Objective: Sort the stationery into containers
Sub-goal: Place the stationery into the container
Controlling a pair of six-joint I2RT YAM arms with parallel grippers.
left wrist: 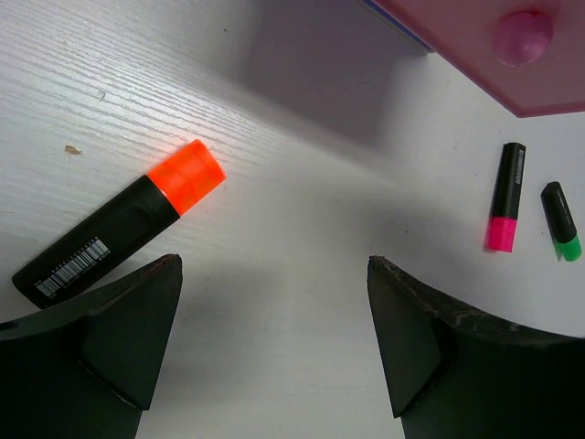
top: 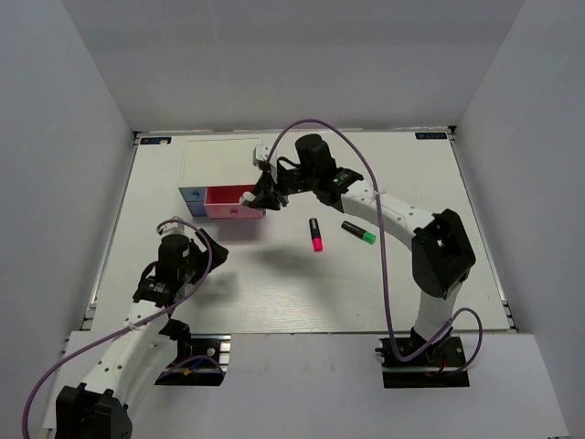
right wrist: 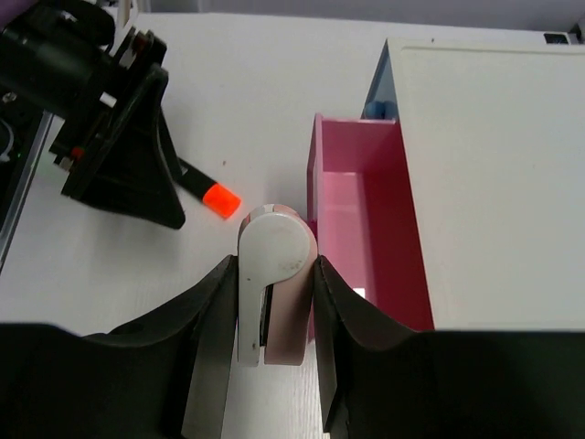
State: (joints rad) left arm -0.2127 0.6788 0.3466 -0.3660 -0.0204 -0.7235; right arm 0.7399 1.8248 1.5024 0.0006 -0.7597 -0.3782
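My right gripper [right wrist: 272,267] [top: 265,193] is shut on a pink-white eraser [right wrist: 277,240], held at the front edge of the pulled-out pink drawer [right wrist: 366,229] [top: 233,203] of the white-topped box [top: 219,160]. The light blue drawer [top: 193,195] sits left of it. My left gripper [left wrist: 274,274] [top: 206,247] is open and empty just above the table. The orange highlighter [left wrist: 119,229] lies just ahead of its left finger. The pink highlighter [top: 315,235] [left wrist: 505,197] and green highlighter [top: 358,232] [left wrist: 560,222] lie on the table to the right. The other erasers and the purple drawer are out of view.
The pink drawer's front with its round knob [left wrist: 522,35] is close above my left gripper. The box's white top [right wrist: 494,174] fills the right of the right wrist view. Grey walls enclose the table on three sides.
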